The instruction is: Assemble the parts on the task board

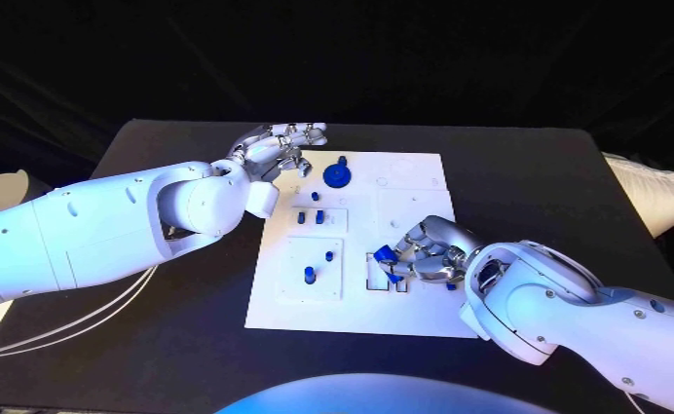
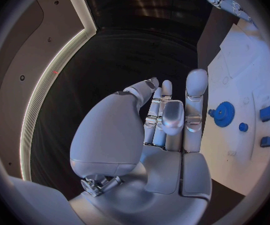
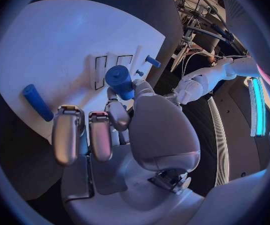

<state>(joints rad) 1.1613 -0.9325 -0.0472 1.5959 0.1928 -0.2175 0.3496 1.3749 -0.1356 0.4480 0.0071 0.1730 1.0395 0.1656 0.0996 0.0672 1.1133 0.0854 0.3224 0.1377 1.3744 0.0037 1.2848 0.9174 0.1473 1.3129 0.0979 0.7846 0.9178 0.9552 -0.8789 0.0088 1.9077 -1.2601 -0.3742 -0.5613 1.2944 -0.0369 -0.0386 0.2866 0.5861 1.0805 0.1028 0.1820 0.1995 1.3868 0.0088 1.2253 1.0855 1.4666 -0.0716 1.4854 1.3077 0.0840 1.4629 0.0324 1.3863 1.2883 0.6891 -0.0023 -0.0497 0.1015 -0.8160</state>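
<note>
Black cloth hangs behind a dark surface (image 1: 168,156), and on it lies the white task board (image 1: 407,239), the largest thing between the two arms. Several blue parts already stand in the board's recesses — a gear (image 1: 337,175) near the far edge, a pair of small pegs (image 1: 318,202) at mid-board and another peg (image 1: 311,275) in the near-left panel. I judge the assembly partly done, with more pieces left to seat; a loose blue rod (image 3: 37,102) lies on the board beside the right robot hand.

Left robot hand (image 1: 281,149) hovers at the board's far-left corner, near the gear, fingers fairly straight and close together, holding nothing and touching nothing that can be seen. Right robot hand (image 1: 426,253) is down over the slotted area near the board's right side, its fingers curled around a blue cylinder (image 3: 120,81) — pinched at its fingertips, just above the slots (image 3: 101,71).
</note>
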